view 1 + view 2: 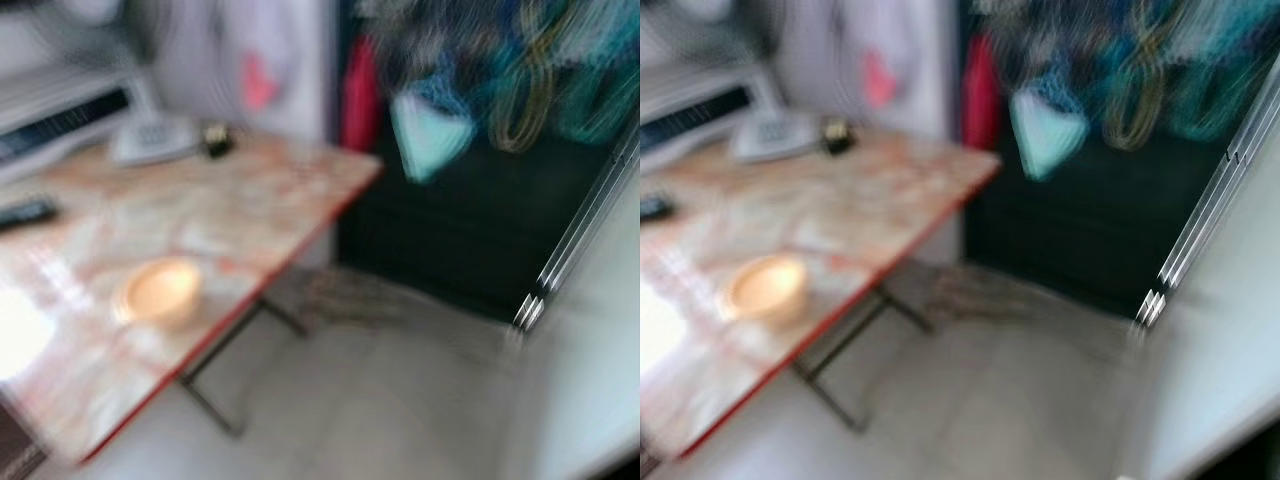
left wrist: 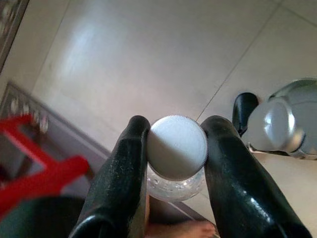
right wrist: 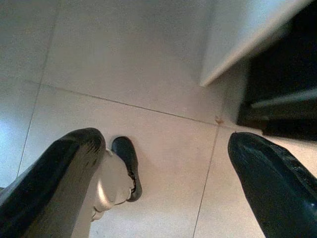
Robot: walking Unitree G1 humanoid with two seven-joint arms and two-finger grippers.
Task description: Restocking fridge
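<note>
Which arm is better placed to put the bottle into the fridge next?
Left. Its tool is shut on the bottle at the white cap. The right tool is open and holds nothing.

Floor (image 1: 400,400): pale big tiles with thin lines between them.
Table (image 1: 200,220): light, marbled top with a red edge, on thin dark metal legs.
On the table: a small round yellow bowl (image 1: 160,290), and a dark flat thing (image 1: 25,212) near the far side.
Back: blurry hanging clothes (image 1: 500,80), blue, green and red.
Light: a bright patch shines on the table.
</note>
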